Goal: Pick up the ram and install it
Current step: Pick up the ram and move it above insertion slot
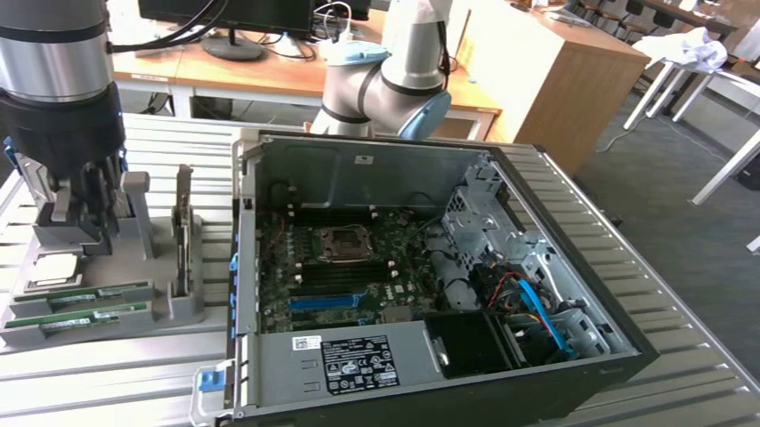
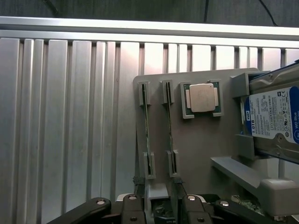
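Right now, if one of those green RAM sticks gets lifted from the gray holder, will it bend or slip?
Probably stiff: the RAM stick stands straight on edge in the gray holder. Likely light, being so thin. Its narrow edges may slip.

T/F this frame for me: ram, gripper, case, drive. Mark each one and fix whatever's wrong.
1. Two ram sticks sit in the gray holder. True.
2. The gripper is clamped on a ram stick. False: it is open, holds nothing and is over the holder.
3. The PC case is open, with its motherboard showing. True.
4. The blue-labelled hard drive lies inside the case. False: it sits on the holder, near the CPU chip.
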Robot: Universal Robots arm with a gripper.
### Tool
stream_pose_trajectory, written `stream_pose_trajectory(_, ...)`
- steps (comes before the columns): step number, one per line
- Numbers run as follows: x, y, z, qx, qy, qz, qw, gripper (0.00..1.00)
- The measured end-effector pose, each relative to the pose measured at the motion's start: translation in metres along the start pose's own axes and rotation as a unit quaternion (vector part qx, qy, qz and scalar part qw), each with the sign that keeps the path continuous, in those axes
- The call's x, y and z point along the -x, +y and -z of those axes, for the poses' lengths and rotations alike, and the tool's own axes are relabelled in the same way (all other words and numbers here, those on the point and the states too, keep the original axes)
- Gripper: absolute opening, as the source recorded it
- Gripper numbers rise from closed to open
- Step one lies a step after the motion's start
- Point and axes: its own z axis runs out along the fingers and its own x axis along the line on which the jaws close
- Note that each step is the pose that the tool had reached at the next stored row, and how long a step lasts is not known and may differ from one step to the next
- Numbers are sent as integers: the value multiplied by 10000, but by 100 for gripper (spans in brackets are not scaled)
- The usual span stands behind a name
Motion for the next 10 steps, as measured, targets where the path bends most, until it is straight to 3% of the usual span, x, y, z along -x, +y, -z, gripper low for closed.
stream_pose_trajectory(10, -1, -2, -55, 0, 8, 0, 10000, 36)
